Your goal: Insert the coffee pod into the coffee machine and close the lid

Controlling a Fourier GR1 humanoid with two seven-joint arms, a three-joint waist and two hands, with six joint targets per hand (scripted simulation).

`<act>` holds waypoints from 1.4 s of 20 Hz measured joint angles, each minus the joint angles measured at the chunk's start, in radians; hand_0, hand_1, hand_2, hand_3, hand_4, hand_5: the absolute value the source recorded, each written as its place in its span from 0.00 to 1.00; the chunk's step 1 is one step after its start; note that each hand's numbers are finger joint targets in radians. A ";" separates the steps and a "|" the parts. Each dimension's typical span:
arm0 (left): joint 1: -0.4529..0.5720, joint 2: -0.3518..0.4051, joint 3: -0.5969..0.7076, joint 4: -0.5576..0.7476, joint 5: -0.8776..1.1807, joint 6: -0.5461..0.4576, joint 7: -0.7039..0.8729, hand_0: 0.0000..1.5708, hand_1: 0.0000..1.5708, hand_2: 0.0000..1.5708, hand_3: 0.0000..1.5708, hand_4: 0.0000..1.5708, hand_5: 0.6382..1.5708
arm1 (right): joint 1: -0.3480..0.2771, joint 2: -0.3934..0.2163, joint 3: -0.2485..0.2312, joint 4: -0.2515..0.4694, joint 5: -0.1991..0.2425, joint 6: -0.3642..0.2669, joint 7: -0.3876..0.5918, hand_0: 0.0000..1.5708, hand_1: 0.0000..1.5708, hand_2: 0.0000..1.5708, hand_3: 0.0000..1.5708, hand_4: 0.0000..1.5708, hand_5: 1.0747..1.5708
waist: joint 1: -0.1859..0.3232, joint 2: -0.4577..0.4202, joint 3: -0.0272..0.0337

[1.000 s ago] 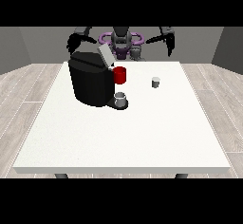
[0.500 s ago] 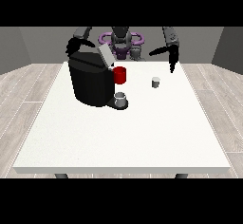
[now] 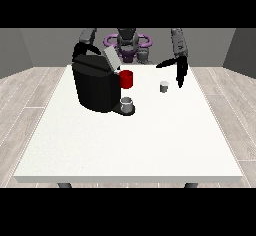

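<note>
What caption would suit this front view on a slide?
Humanoid robot lowers the hand at the view's right beside a small grey coffee pod; black coffee machine waits, lid up.

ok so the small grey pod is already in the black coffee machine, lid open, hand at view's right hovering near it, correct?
Not in the machine: front view shows the small grey coffee pod standing on the white table, right of the black coffee machine. Lid open, hand beside the pod.

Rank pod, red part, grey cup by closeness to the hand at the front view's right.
From the hand:
1. Coffee pod, just beside it toward the view's left.
2. Red part on the coffee machine front.
3. Grey cup under the spout.
</note>
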 measured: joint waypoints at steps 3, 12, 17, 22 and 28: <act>-0.025 -0.001 -0.018 0.047 -0.041 0.013 -0.009 0.00 0.00 0.13 0.00 0.00 1.00 | -0.010 0.003 0.005 0.030 0.011 -0.007 -0.006 0.00 0.00 0.00 0.00 0.27 1.00 | 0.000 0.010 -0.0001; -0.086 0.016 -0.035 0.189 -0.137 0.031 -0.021 0.48 0.48 0.52 0.33 0.00 1.00 | -0.031 -0.021 -0.016 0.089 0.024 -0.007 0.007 0.00 0.00 0.00 0.00 0.25 1.00 | 0.000 -0.011 0.0001; -0.094 0.044 -0.058 0.251 -0.205 0.049 -0.061 0.38 0.38 0.46 0.30 0.00 1.00 | -0.030 -0.012 -0.009 0.089 0.020 -0.003 0.010 0.00 0.00 0.00 0.00 0.29 1.00 | -0.010 0.001 0.0001; -0.117 0.044 -0.084 0.300 -0.280 0.107 -0.094 0.41 0.41 0.50 0.34 0.00 1.00 | -0.060 -0.028 -0.027 0.092 0.011 0.004 0.022 0.00 0.00 0.00 0.00 0.34 1.00 | -0.020 0.018 0.0005; -0.150 0.041 -0.076 0.361 -0.335 0.200 -0.148 0.49 0.49 0.58 0.44 0.22 1.00 | -0.058 -0.018 -0.016 0.080 0.013 0.003 0.023 0.00 0.00 0.00 0.00 0.32 1.00 | -0.033 0.025 0.0006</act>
